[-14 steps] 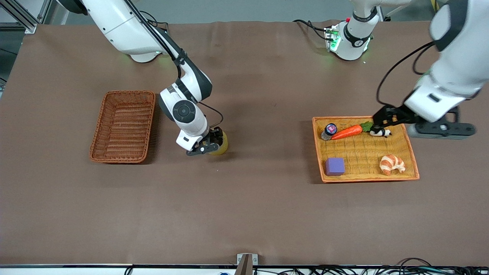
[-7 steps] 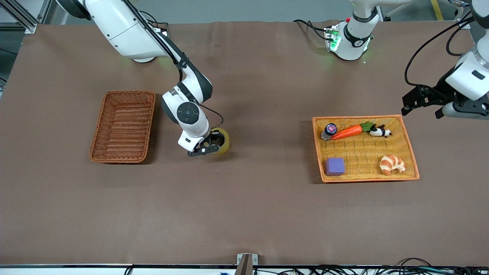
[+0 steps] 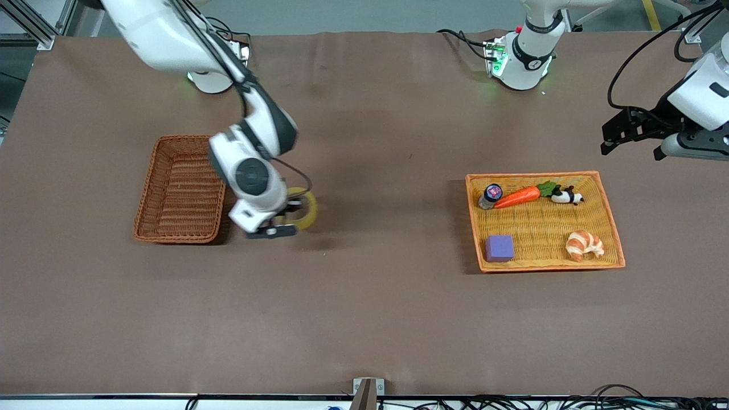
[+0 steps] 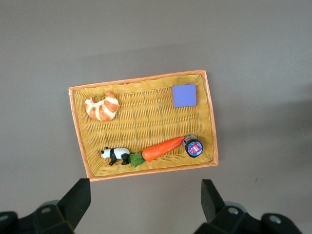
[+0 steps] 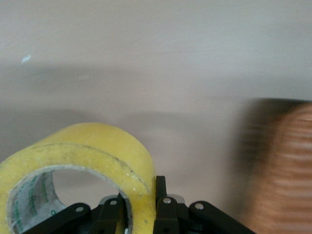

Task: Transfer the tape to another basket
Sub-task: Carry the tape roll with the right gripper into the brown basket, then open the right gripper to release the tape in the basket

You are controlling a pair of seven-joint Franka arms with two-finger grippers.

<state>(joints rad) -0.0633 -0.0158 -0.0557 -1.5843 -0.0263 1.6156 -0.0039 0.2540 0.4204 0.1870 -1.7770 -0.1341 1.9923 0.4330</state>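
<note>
Glossy plastic tape; woven wicker basket

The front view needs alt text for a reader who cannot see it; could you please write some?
The right gripper holds the tape above the table, beside the empty brown basket. Toward the left arm's end, an orange tray holds a carrot, croissant, purple block, panda and small bottle; the left gripper waits open above the table near it.

Your front view looks down from high across the table, facing both bases. Your left wrist view looks straight down on the tray, which the front view shares. Your right wrist view sits very close to the tape.
</note>
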